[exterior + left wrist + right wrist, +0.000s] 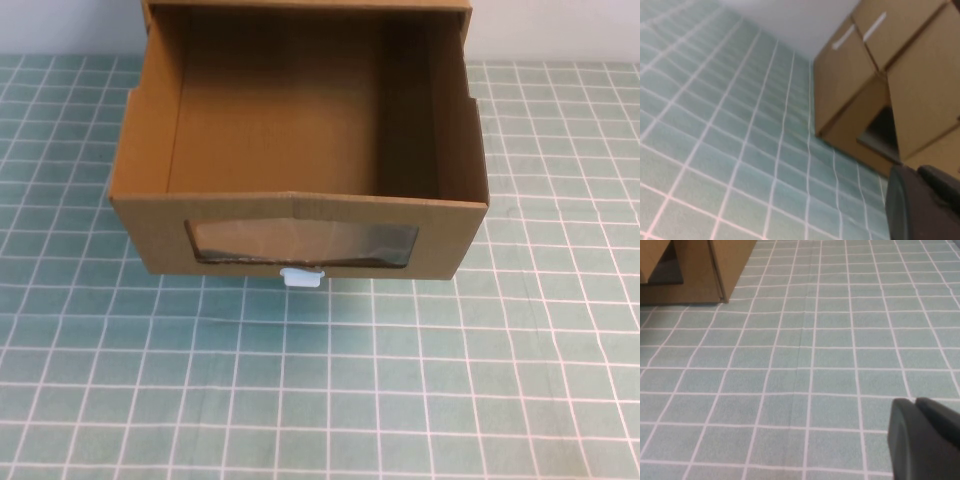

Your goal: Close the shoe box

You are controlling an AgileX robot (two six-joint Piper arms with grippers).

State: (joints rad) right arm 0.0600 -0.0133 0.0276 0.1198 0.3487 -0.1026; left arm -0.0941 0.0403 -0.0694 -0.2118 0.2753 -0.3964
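From the raised camera, what lies nearest us is bare green mat with a white grid (320, 400); neither arm shows there. Beyond it, mid-table, stands the brown cardboard drawer-style shoe box (300, 235), its drawer pulled well out towards us and empty. A clear rectangular window (302, 245) sits in its front, with a small white pull tab (302, 279) just below. To close it well, we judge we should press flat on the front panel, centred near the tab, and push straight back so the drawer does not skew.

In the left wrist view, the left gripper (922, 205) is a dark blur hanging over the mat beside the box; whether it is clenched or released we cannot tell.

In the right wrist view, the right gripper (925, 437) hovers over the mat, apart from the box corner; we cannot tell its state either.
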